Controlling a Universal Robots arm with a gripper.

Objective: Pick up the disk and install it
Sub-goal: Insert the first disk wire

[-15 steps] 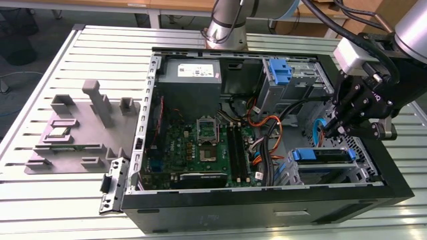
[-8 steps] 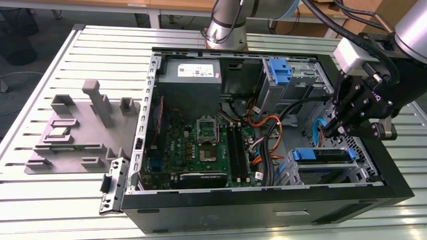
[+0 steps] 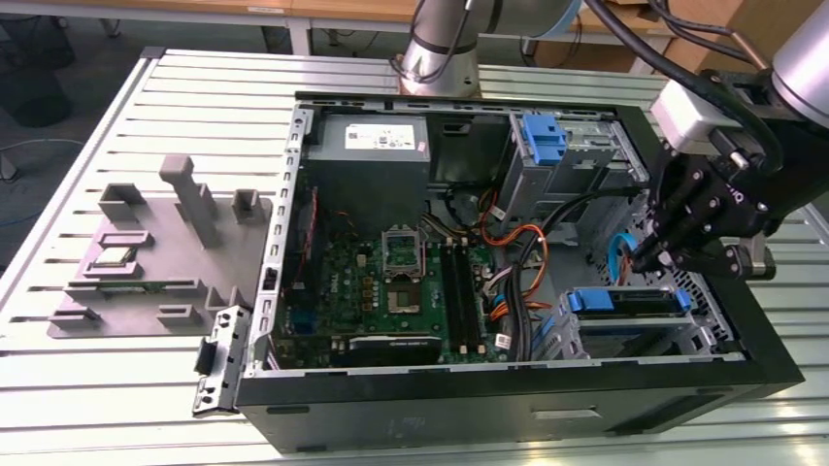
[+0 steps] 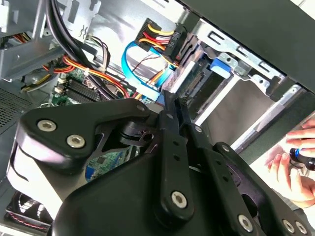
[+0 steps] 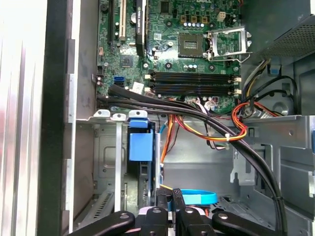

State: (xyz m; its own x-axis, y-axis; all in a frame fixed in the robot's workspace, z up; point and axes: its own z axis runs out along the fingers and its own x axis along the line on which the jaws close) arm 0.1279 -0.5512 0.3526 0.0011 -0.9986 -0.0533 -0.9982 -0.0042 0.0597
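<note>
The disk (image 3: 624, 302), a metal drive in blue rails, sits in the drive cage at the near right corner of the open computer case (image 3: 518, 403). In the second wrist view the disk (image 4: 197, 81) shows its connector end in the silver bay, with a blue rail beside it. In the first wrist view its blue rail tab (image 5: 139, 145) stands in the bay slot. My gripper (image 3: 644, 264) hangs just above and behind the disk, inside the case. Its black fingers are nearly closed, most likely on the blue flat cable, in both wrist views (image 4: 170, 101) (image 5: 173, 200).
A blue flat cable (image 5: 197, 197) and orange and black wire bundles (image 5: 216, 129) run close to the fingers. A bare blue bracket (image 3: 545, 136) and the grey power supply (image 3: 369, 141) sit at the case's far side. A grey fixture (image 3: 155, 262) lies at the exterior view's left. A person's hand (image 4: 295, 157) is outside the case.
</note>
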